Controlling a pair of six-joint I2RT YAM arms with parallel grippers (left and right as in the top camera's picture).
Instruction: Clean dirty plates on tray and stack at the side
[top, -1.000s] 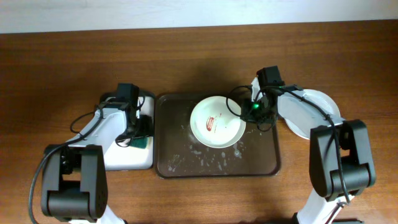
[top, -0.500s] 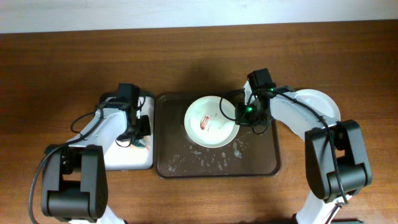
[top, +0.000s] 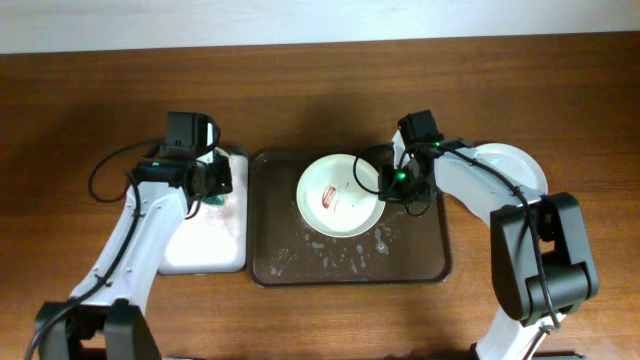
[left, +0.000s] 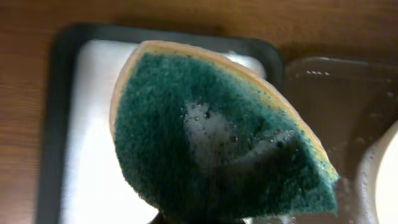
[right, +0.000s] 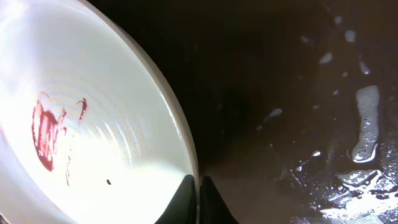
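My right tool (top: 388, 186) was pinched on the right rim of a white plate (top: 338, 196). The plate sat in the upper middle of the dark brown tray (top: 268, 255). In my right wrist view the fingertips (right: 186, 198) met on the plate's thin edge. A red sauce smear (right: 46, 134) lay across the plate's hollow, and the wet tray floor beside it was flecked with foam (right: 367, 124).

My left tool (top: 205, 183) was closed on a sponge (left: 217, 137) above the far end of the small white tray (top: 205, 250), just left of the brown tray. The sponge's green scouring face was bubbly and filled most of my left wrist view, hiding much of what lay beneath it.

A second plate (top: 525, 165) rested on the counter (top: 100, 80) to the right of the brown tray. My right arm crossed over it and covered part of it.
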